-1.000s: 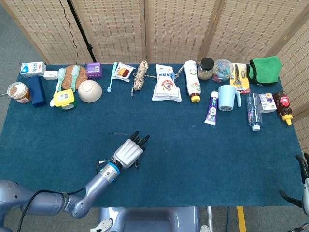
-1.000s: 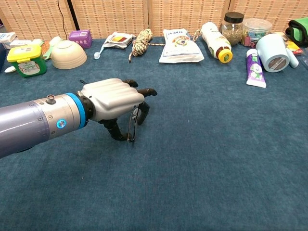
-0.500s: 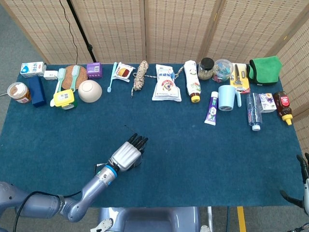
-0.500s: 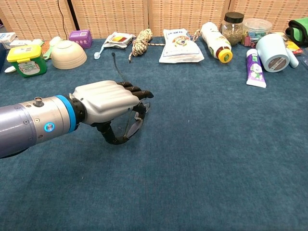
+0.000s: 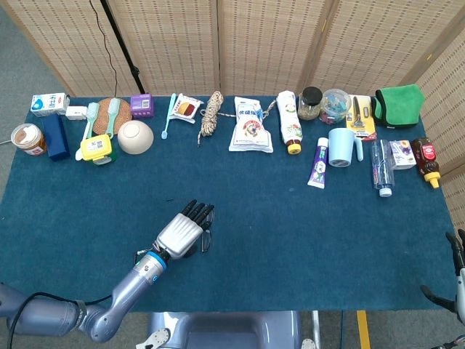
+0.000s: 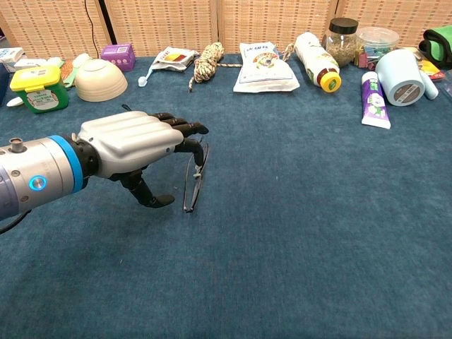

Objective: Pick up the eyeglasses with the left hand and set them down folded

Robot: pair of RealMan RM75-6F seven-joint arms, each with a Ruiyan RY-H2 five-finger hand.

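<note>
Blue-cloth desk (image 6: 296, 233). Near left: silver left hand (image 6: 127, 145), palm down, black fingers (image 6: 185, 128) touching the upper end of thin dark-framed eyeglasses (image 6: 192, 185), which stand on the cloth. Back row: beige bowl (image 6: 100, 79), coiled rope (image 6: 207, 61), white printed pouch (image 6: 263, 68), light blue mug (image 6: 400, 77).

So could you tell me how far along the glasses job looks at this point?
Nearly finished, it seems. The eyeglasses lie on the blue table, apparently folded. The left hand hovers beside them, fingertips at the frame; whether it holds them is unclear. What is left is drawing that hand clear.
</note>
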